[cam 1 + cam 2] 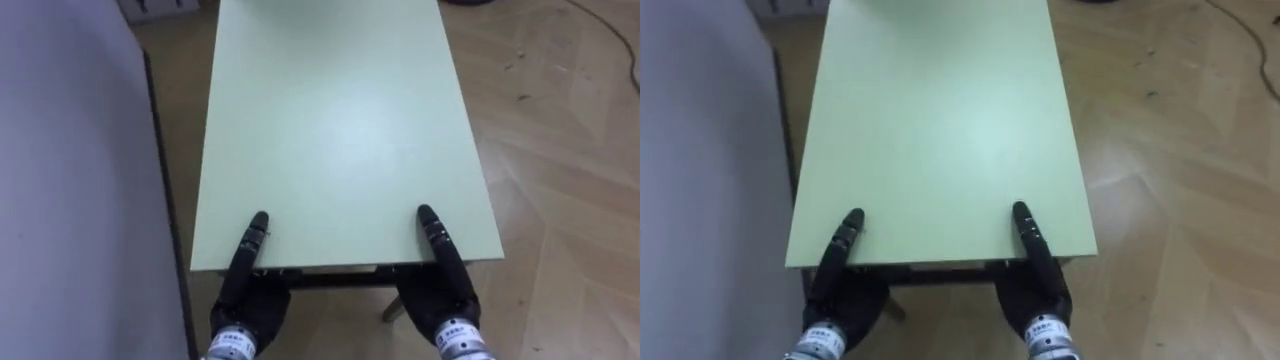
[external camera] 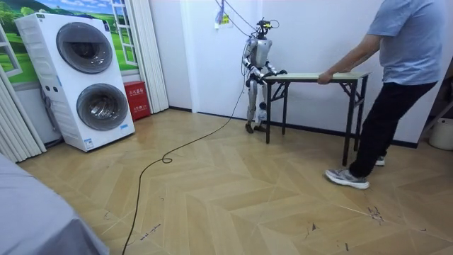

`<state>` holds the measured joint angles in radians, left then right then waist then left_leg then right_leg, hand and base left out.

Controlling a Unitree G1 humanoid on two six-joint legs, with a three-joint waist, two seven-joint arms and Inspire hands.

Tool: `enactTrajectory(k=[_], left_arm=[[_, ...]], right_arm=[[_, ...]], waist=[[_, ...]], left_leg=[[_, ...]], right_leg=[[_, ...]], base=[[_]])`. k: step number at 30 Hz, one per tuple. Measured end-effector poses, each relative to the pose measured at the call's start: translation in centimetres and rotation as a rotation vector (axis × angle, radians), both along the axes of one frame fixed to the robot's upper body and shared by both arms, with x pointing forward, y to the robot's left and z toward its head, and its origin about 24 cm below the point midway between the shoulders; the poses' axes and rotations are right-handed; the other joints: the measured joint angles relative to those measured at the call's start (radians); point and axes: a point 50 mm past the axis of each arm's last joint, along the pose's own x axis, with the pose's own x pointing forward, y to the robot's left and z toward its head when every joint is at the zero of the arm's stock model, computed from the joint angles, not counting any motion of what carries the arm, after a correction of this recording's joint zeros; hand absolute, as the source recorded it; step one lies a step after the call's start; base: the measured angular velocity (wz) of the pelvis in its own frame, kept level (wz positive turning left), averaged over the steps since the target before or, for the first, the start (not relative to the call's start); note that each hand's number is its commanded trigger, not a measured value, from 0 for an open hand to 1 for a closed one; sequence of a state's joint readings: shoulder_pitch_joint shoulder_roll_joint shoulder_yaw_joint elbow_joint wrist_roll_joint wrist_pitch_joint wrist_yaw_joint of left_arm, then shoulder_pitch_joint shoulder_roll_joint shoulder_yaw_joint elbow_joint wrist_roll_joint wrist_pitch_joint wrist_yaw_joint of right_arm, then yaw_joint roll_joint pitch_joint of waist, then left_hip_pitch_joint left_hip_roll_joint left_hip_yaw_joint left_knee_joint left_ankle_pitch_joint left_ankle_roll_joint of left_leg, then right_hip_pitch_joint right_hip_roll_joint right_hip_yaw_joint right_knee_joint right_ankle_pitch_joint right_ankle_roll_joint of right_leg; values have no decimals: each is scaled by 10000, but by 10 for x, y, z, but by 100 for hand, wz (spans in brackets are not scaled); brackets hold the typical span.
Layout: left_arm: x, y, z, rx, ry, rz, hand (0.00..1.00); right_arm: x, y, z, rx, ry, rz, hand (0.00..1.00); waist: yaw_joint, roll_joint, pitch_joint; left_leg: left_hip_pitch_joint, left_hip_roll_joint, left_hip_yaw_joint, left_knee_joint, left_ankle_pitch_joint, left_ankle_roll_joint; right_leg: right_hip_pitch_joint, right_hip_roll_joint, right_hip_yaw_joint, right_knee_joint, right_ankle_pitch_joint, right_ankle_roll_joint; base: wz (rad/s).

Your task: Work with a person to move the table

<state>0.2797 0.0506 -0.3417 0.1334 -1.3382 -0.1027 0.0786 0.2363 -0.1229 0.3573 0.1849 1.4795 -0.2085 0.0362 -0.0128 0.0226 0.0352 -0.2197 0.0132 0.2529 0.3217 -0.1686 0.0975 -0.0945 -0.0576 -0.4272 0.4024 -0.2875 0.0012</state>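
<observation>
L hand (image 1: 248,303), R hand (image 1: 440,298): each thumb lay flat on table (image 1: 340,120) top at near edge; rest hidden under it, closure can't tell. Person (image 2: 402,57) held far end.

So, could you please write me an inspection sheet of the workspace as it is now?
surface: table, top pale green, bare.
job's things: table beside the wall; person holds its far end.
clutter: nothing seen.
hands: left hand and right hand at the near edge, partly on top.
cables: nothing seen but the robot's own.
surroundings: wood floor; stacked washers; red box.
</observation>
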Motion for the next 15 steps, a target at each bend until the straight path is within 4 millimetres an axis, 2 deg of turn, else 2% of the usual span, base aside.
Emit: enactTrajectory(k=[1, 2, 4, 5, 7, 9, 11, 12, 13, 14, 15], left_arm=[[1, 0, 1, -15, -52, 93, 100], [1, 0, 1, -35, -78, 135, 100], [2, 2, 1, 21, -79, 181, 100], [2, 2, 1, -2, -93, 240, 100], [2, 1, 1, 5, -91, 231, 100], [2, 1, 1, 18, -90, 194, 100], [1, 0, 0, 47, -48, 174, 100], [0, -2, -1, 27, 21, 135, 100], [-1, -4, -2, 29, 67, 145, 100], [-1, -5, -2, -6, 49, 204, 100], [0, -5, -2, 12, 42, 206, 100]], right_arm=[[2, 0, 1, -14, -63, 50, 100], [3, 0, 2, 4, -72, 50, 100], [2, 1, 1, 15, -37, 62, 100], [2, 1, 2, 14, -77, 72, 100], [2, 0, 1, 17, -46, 54, 100], [0, 1, 1, 46, -15, 16, 100], [-1, 1, 0, 68, 21, 0, 100], [-2, 1, -1, 66, 84, -24, 100], [-4, 0, -2, 54, 145, -39, 100], [-3, 0, -1, 26, 106, -49, 100], [-3, 0, -1, 18, 88, -57, 100]], waist=[[151, 69, -4], [229, 130, -21], [286, 196, -50], [425, 218, -46], [410, 221, -49], [309, 216, -49], [154, 194, -40], [124, 191, -32], [-55, 172, -38], [-133, 178, -31], [-148, 168, -25]], left_leg=[[-38, -112, -175, 8, -1, 1], [-36, -180, -251, 48, -32, 2], [16, -266, -440, 64, -61, -53], [30, -264, -411, 41, -63, -59], [67, -267, -437, 29, -62, -58], [147, -315, -464, -127, -62, -50], [287, -450, -736, -203, -58, -32], [412, -531, -1080, -183, -104, 31], [426, -676, -1851, -114, -108, 25], [373, -787, -2400, -105, -100, 10], [371, -825, -2505, -89, -108, -13]], right_leg=[[-502, -354, 406, -358, 28, 29], [-998, -752, 605, -295, 605, -73], [-927, -889, 551, -11, 620, -23], [-893, -920, 442, 153, 609, -11], [-807, -964, 408, 325, 577, 43], [-781, -1002, 528, 592, 553, 83], [-822, -1057, 818, 1094, 482, 203], [-1050, -1052, 1281, 1619, 405, 324], [-1123, -857, 2079, 1464, 124, 401], [-1301, -570, 2738, 643, 59, 345], [-1392, -506, 2950, 199, 183, 331]], base=[[17], [29], [42], [32], [46], [62], [50], [60], [76], [71], [71]])
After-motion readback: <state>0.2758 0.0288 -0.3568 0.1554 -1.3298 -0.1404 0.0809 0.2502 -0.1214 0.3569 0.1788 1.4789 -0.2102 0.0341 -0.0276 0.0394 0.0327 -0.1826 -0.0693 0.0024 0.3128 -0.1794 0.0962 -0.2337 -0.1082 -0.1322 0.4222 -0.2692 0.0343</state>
